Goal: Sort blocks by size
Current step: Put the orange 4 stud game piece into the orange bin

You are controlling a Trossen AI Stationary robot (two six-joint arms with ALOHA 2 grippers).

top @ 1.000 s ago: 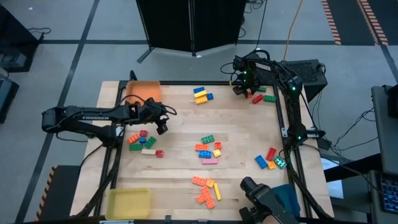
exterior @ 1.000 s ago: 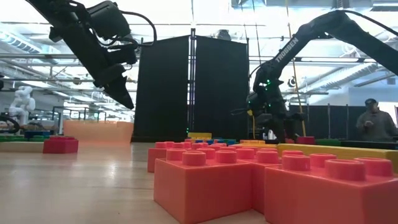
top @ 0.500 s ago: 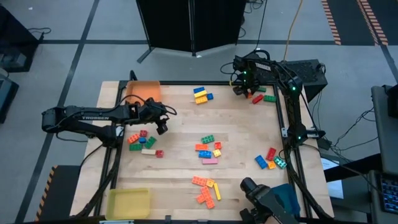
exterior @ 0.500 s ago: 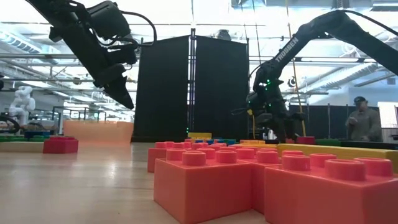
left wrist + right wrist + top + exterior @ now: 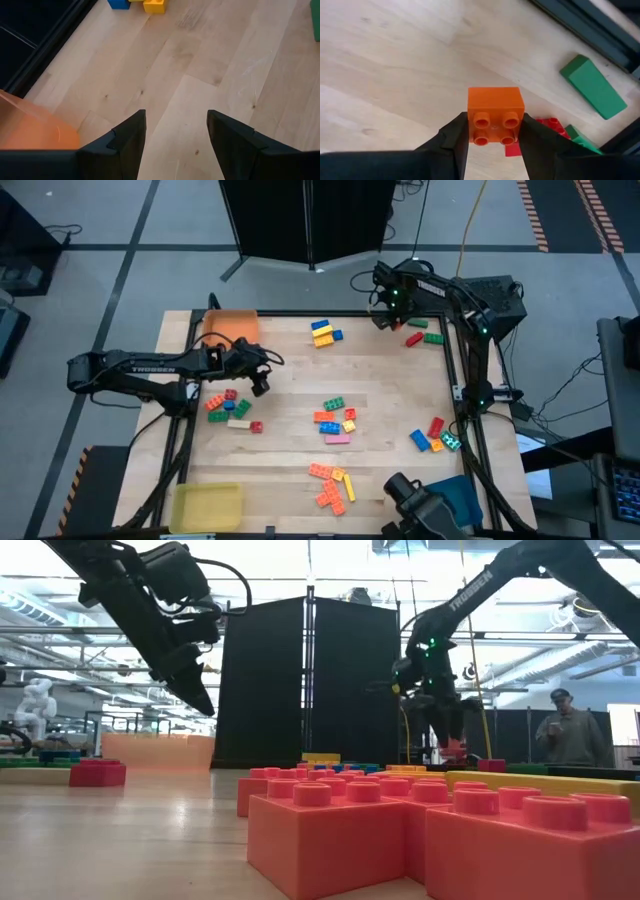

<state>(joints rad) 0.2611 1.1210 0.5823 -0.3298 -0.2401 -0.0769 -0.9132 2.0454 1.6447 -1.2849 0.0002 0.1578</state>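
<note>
My right gripper (image 5: 387, 318) hangs over the table's far right corner, shut on a small orange four-stud block (image 5: 495, 116), which the low view also shows as a block (image 5: 455, 748) below the fingers. Red and green blocks (image 5: 420, 336) lie on the table beside it. My left gripper (image 5: 175, 130) stands open above bare wood near the left edge, a left cluster of blocks (image 5: 228, 408) just nearer than it. Other blocks lie in a blue and yellow group (image 5: 323, 332), a centre group (image 5: 336, 418) and a near orange group (image 5: 330, 485). My right gripper pinches the orange block by two opposite side walls (image 5: 470, 120) between its two fingers (image 5: 451, 140). The fingers point down at it from above. The block sits level with its studs up, lifted clear of the table.
An orange tray (image 5: 232, 325) stands at the far left corner, a yellow tray (image 5: 207, 505) at the near left and a blue tray (image 5: 462, 492) at the near right. More blocks (image 5: 432, 436) lie by the right edge. A person (image 5: 565, 735) stands beyond the table.
My right gripper has risen from the table at the far right corner, taking the orange block up with it, and has rolled a little. The block, first down among the red and green ones, now hangs clear above them.
</note>
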